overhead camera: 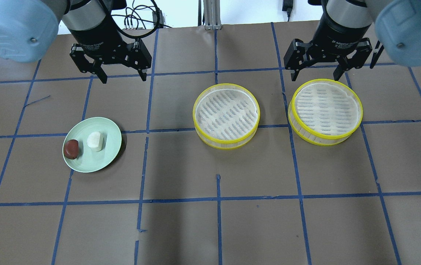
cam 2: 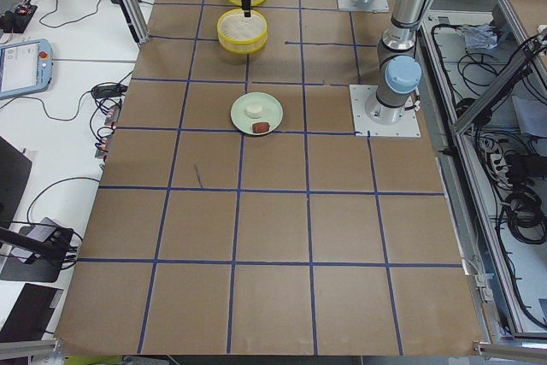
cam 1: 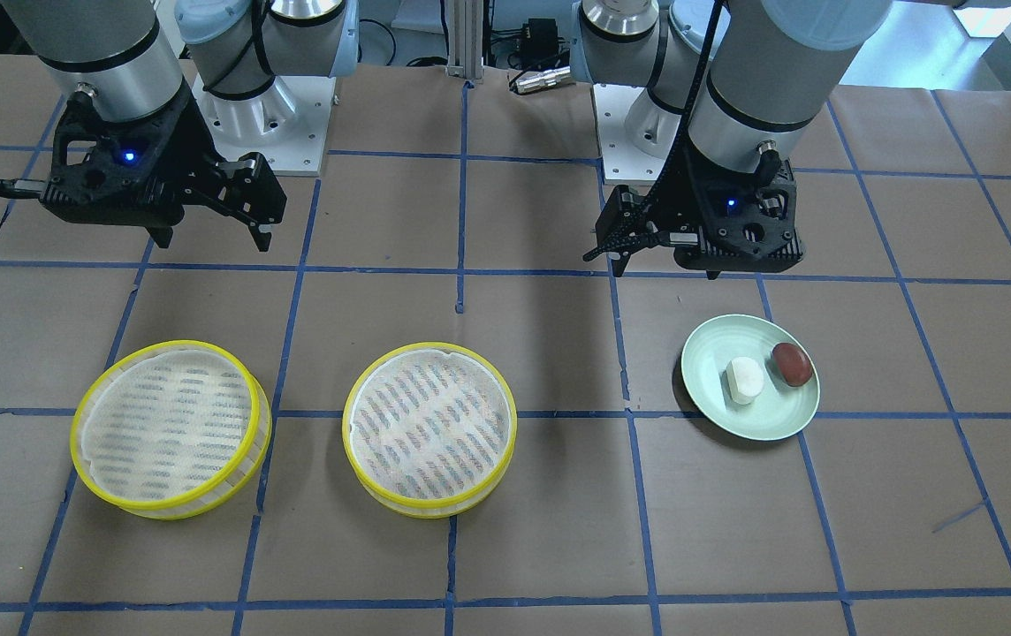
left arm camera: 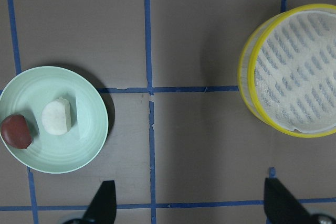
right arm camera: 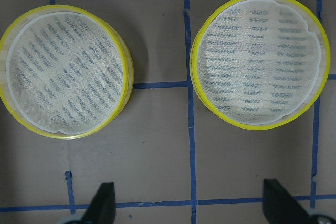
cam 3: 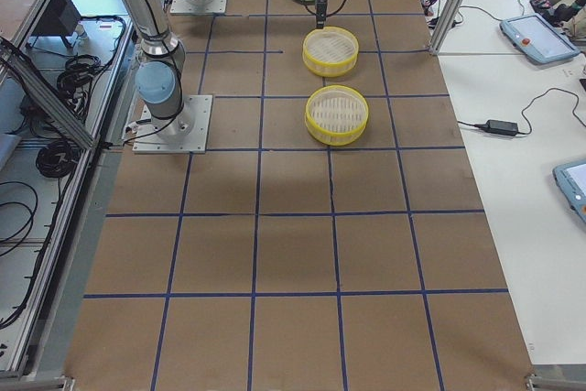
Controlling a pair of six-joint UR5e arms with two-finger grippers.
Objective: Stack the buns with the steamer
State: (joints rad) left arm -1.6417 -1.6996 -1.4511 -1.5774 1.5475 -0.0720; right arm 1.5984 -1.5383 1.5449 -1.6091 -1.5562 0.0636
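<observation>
Brown paper, divided into squares by blue tape, covers the table [overhead camera: 218, 221]. The left gripper [overhead camera: 124, 75] is held high over it, pointed straight down, with its fingers spread wide and nothing between them. The right gripper [overhead camera: 315, 73] is held in the same upright pose, its fingers also spread wide and empty.

In the left wrist view, the plate [overhead camera: 98, 163] is seen on one side of the fingertips and one steamer on the other. In the right wrist view, both steamers are seen ahead of the fingertips.

The buns are lying on the pale green plate, in the half of the table toward its left end. The white bun [overhead camera: 95, 141] is placed near the plate's middle. The reddish-brown bun [overhead camera: 71, 149] is placed just beside it, close to the rim on the side of the left end. The two seem not to touch.

The middle steamer [overhead camera: 226, 110] and the right steamer [overhead camera: 325, 110], both yellow-rimmed with a white liner, are set side by side with a narrow gap, toward the right end. Nothing is seen inside them.

A wide strip of bare paper is left between the plate and the middle steamer. In the side views, long stretches of bare paper are seen toward both ends of the table.
</observation>
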